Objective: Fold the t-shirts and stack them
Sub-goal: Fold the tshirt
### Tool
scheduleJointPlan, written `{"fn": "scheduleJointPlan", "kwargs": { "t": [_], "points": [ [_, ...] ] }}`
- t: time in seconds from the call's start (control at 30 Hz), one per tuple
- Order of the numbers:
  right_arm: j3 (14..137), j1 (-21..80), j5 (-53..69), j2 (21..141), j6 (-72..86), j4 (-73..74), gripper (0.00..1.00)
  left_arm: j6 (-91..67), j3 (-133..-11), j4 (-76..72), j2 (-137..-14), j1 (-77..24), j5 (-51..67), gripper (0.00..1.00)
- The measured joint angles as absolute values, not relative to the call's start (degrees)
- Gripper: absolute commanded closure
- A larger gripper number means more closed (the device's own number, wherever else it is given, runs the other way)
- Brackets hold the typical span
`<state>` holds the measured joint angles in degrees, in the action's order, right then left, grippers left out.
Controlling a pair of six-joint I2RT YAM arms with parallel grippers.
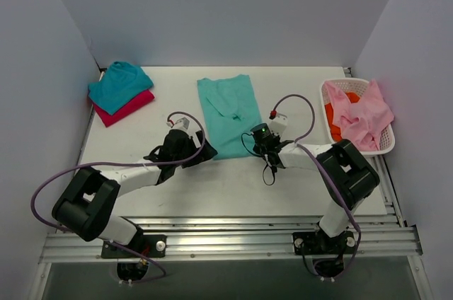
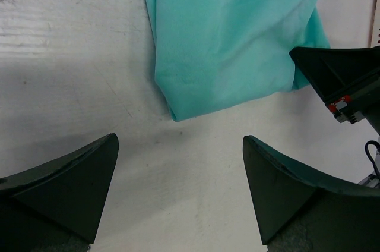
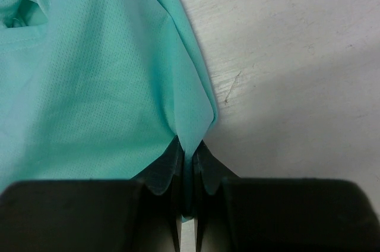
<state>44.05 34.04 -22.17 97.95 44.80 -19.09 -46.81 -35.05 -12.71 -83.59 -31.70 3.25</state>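
Note:
The mint-green t-shirt [image 1: 226, 112] lies folded lengthwise in the middle of the table. My right gripper [image 1: 259, 137] is shut on its near right corner; the wrist view shows the cloth [image 3: 119, 73] pinched between the fingers [image 3: 165, 169]. My left gripper [image 1: 200, 156] is open and empty just short of the shirt's near left corner [image 2: 175, 112], with bare table between its fingers [image 2: 71, 180]. A folded teal t-shirt [image 1: 119, 84] lies on a magenta-red one [image 1: 127, 109] at the far left.
A white lattice basket [image 1: 379, 144] at the right edge holds pink [image 1: 361, 116] and orange [image 1: 334, 119] cloth. Walls close in the far, left and right sides. The right arm's body [image 2: 350, 82] shows in the left wrist view.

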Motion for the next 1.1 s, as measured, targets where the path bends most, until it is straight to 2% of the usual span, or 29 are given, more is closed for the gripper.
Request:
{"fn": "scheduleJointPlan", "kwargs": {
  "t": [0.3,0.4,0.6,0.63,0.9,1.1],
  "points": [
    [43.90,34.04,-21.91,98.00,44.82,-19.64,1.00,-59.09,-32.08,-16.10,-85.73,-43.48,-9.28,0.05],
    [43.86,34.04,-21.56,98.15,44.82,-20.23,1.00,-63.75,-32.03,-22.31,-89.17,-43.90,-12.64,0.01],
    [43.51,34.04,-21.37,98.15,44.82,-21.08,1.00,-71.48,-30.59,-34.09,-94.19,-44.16,-18.72,0.00],
    [43.46,34.04,-21.34,98.15,44.80,-21.19,1.00,-72.42,-30.30,-35.05,-94.45,-44.29,-19.73,0.06],
    [43.13,34.04,-20.93,98.15,44.80,-22.06,1.00,-75.61,-30.15,-34.98,-95.07,-44.56,-24.91,0.13],
    [43.13,34.06,-20.43,98.26,44.80,-22.46,1.00,-75.77,-31.64,-35.27,-96.90,-44.53,-26.61,0.15]
  ]
}}
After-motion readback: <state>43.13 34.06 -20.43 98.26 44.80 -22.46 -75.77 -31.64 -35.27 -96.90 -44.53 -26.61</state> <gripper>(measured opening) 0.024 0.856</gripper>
